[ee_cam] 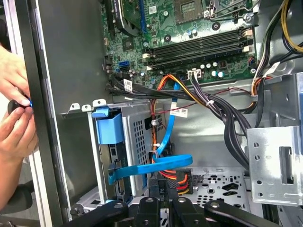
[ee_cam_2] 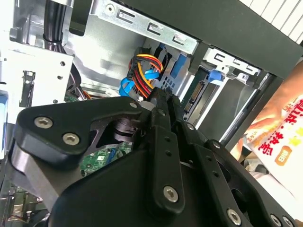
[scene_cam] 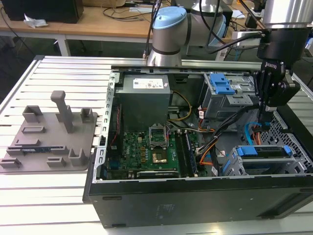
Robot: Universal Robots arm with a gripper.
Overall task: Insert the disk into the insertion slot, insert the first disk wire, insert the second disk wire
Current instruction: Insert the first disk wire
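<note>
A slatted metal surface (scene_cam: 58,73) carries an open computer case (scene_cam: 195,205). At the lower right of the exterior view, the disk (scene_cam: 259,151) already sits in the insertion slot (scene_cam: 234,166). In the first wrist view a blue cable (ee_cam: 156,165) seems plugged into it. The pincer (ee_cam: 163,203) looks narrow, apparently pinching the power plug (ee_cam: 166,187) of the coloured wires, which is not yet seated.
</note>
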